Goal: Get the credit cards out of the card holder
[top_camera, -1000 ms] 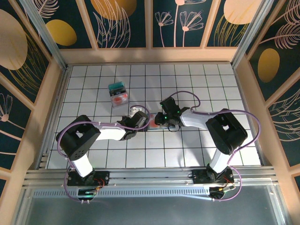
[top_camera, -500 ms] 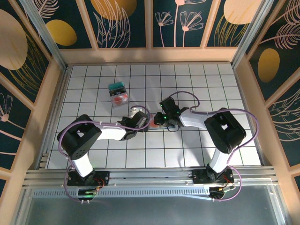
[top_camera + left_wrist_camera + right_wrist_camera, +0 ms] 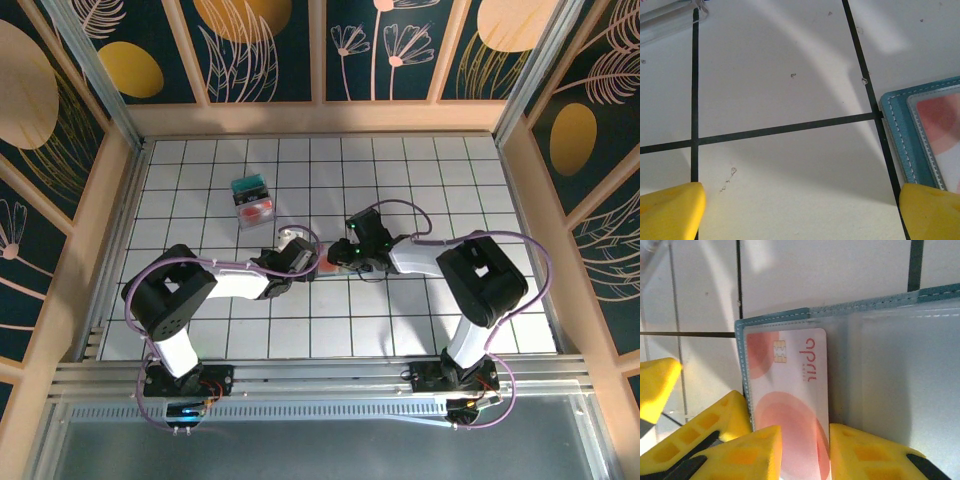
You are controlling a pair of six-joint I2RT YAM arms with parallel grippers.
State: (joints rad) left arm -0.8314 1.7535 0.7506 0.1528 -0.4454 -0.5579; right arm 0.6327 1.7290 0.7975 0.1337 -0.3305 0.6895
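Note:
The card holder [image 3: 890, 365] lies open and flat on the tiles, with a blue stitched rim and clear sleeves. A white credit card [image 3: 790, 375] with pink blobs and a chip sits in its left sleeve. My right gripper [image 3: 806, 450] stands over the card's near end, jaws a narrow way apart, the card's face showing between them. I cannot tell whether the fingertips press on it. My left gripper [image 3: 802, 210] is wide open over bare tile, its right finger [image 3: 930, 210] at the holder's [image 3: 897, 135] left edge. From above, both grippers [image 3: 312, 262] [image 3: 338, 262] meet at mid-table.
A teal and red-pink card pile [image 3: 251, 200] lies on the tiles behind and left of the grippers. Wooden walls ring the white gridded table [image 3: 450, 180]. A purple cable [image 3: 400, 205] loops above the right arm.
The right wrist has shifted slightly right and nearer. The left arm and the card pile stay put.

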